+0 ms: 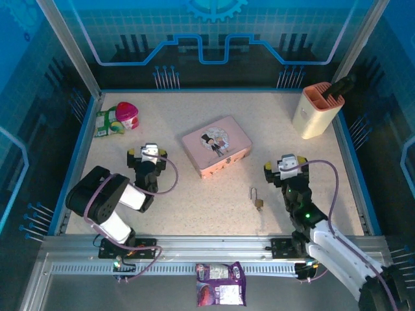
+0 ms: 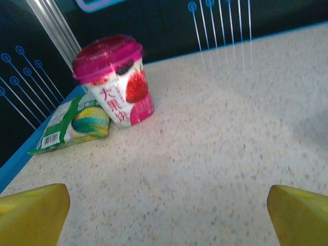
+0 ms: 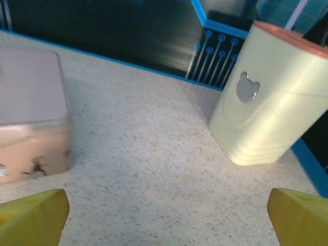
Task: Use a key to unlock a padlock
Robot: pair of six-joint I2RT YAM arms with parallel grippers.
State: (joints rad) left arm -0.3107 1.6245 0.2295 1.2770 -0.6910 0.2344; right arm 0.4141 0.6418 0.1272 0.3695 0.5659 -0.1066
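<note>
Brass-yellow padlock lying on the table on the near side of the pink tin, close to right tool but not touching; left tool left of the pink tin; both spread wide, empty.

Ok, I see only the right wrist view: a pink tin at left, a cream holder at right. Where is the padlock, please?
Observer: From above, the padlock lies on the table, to the left of the right gripper and nearer to the front edge than its jaws, so behind your camera.
Operator: Does it touch the pink tin?
Observer: No. The pink tin sits further back, with bare table between them.
Operator: And where is the left gripper?
Observer: The left gripper is on the other side of the tin, jaws open, nothing between them.
</note>
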